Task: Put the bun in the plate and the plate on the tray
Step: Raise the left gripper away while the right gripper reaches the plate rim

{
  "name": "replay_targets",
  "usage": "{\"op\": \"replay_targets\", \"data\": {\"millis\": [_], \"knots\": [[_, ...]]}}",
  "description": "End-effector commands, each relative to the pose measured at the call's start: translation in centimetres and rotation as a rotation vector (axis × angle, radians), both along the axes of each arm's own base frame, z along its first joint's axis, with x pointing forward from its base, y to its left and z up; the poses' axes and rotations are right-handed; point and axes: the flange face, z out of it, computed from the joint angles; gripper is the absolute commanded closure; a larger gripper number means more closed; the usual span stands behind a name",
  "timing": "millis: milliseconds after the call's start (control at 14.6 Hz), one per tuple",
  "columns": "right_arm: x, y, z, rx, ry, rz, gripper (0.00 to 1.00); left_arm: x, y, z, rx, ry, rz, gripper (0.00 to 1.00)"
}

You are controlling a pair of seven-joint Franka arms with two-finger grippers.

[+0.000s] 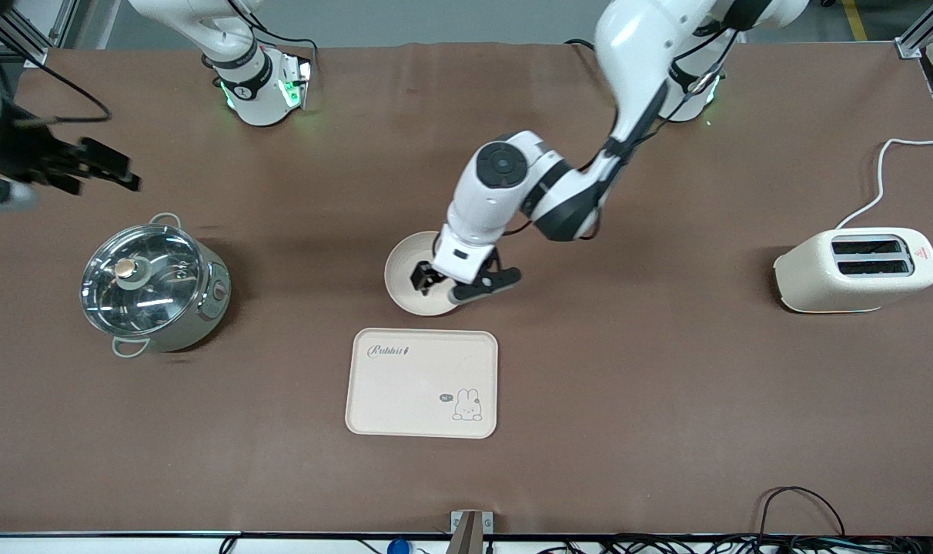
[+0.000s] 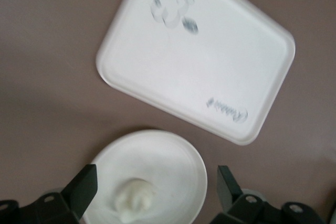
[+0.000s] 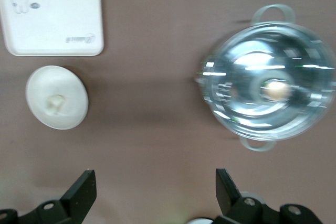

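Observation:
The round cream plate (image 1: 401,269) sits on the table just farther from the front camera than the tray (image 1: 422,382), apart from it. The bun (image 2: 135,199) lies in the plate (image 2: 173,161); my left hand hides it in the front view. My left gripper (image 1: 434,286) hangs over the plate, open and empty, its fingers (image 2: 86,182) either side of the bun and above it. My right gripper (image 1: 120,173) is open and empty in the air at the right arm's end of the table. The right wrist view shows the bun (image 3: 55,103), the plate (image 3: 73,111) and the tray (image 3: 52,13).
A steel pot with a glass lid (image 1: 152,283) stands toward the right arm's end, also in the right wrist view (image 3: 270,90). A cream toaster (image 1: 859,269) with a white cord stands toward the left arm's end.

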Motion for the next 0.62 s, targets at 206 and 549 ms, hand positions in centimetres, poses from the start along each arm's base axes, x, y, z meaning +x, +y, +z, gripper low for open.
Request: {"op": "replay_targets", "data": {"millis": [206,549], "knots": [[1.5,11.7,-15.5,0.072,0.052,-0.001,0.0,5.3,15.7,10.6,0.17,0.016,-0.053,0.0],[2.3,20.5,-26.8,0.105,0.007,-0.015,0.0,6.2,29.4,20.8,0.245,-0.037,-0.159,0.0]]}}
